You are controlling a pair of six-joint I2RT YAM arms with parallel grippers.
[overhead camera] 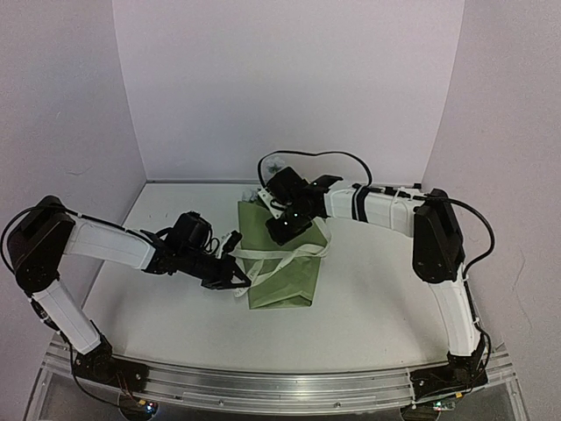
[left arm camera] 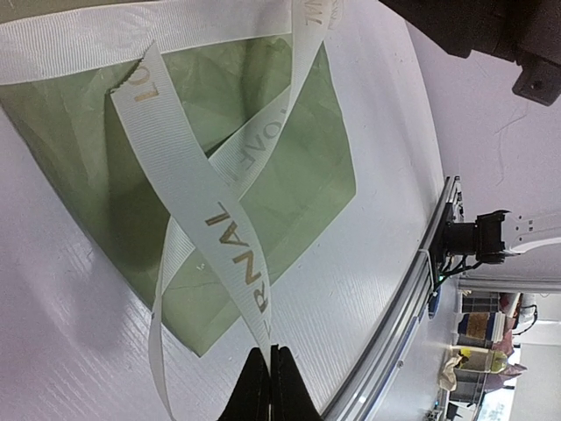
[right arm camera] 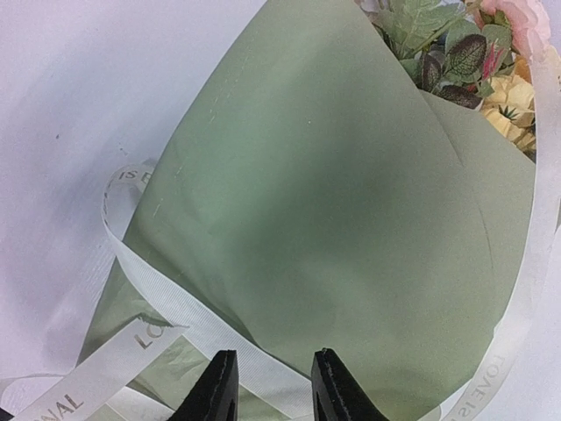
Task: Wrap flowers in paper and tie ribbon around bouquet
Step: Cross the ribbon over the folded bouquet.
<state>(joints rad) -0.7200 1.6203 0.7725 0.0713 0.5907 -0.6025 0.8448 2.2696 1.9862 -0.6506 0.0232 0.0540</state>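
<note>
Closest to us, our left gripper (left arm camera: 270, 386) is closed tight on one end of the ribbon (left arm camera: 219, 237), which crosses over the bouquet (overhead camera: 282, 267) lying on the table (overhead camera: 377, 298). We see the right gripper (right arm camera: 272, 390) over its paper (right arm camera: 333, 219), jaws apart, holding nothing.

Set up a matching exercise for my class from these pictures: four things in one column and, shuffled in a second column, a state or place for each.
Column 1
1. left gripper
2. right gripper
3. flowers
4. paper

Column 2
A. olive green, folded into a cone
B. jaws apart, nothing between them
C. peeking out at the wide end of the wrap
D. shut on the ribbon

Pairs: 1-D, 2-B, 3-C, 4-A
</note>
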